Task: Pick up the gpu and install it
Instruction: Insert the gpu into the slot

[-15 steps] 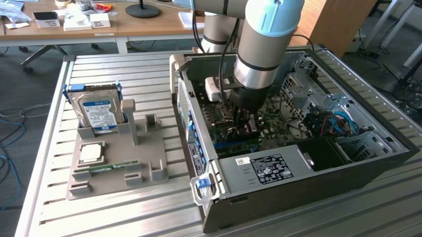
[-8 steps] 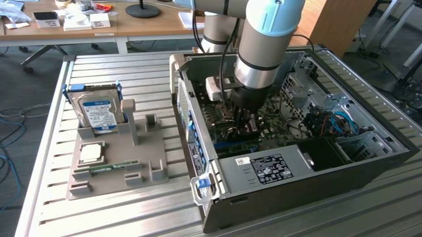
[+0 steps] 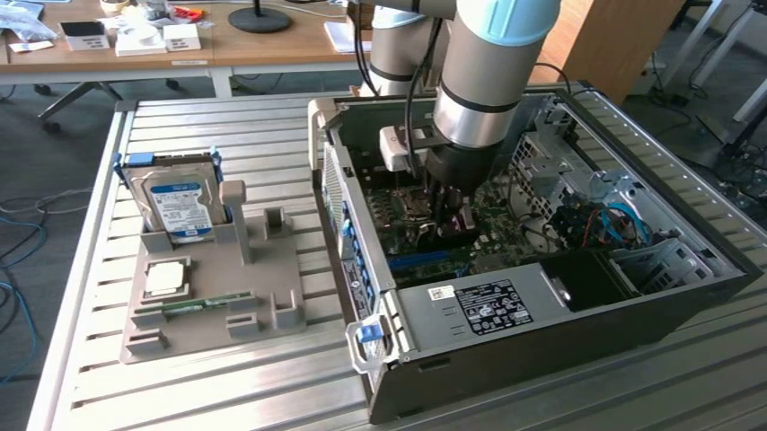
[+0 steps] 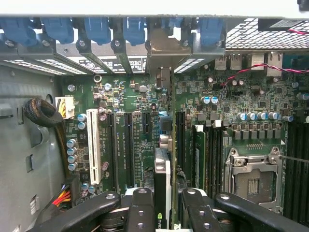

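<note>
One gripper [image 4: 166,209] pinches the gpu [image 4: 162,180] on edge inside the open computer case [image 3: 707,242].
Two black fingers [image 4: 140,208] are pressed against the card's opposite faces, holding it upright and narrow-edge-up over the green motherboard [image 4: 145,101]. The card lies in line with the long black expansion slots [image 4: 128,145], with a white slot [image 4: 92,145] off to one side and the empty processor socket [image 4: 253,179] to the other. Whether its lower edge has entered a slot cannot be told. Beyond it, a row of blue clips [image 4: 96,29] lines the rear wall. Farther off, at the exterior view's left, a grey tray [image 3: 269,269] on the slatted table [image 3: 240,386] carries a hard drive [image 3: 180,202] and a memory stick [image 3: 204,303].
</note>
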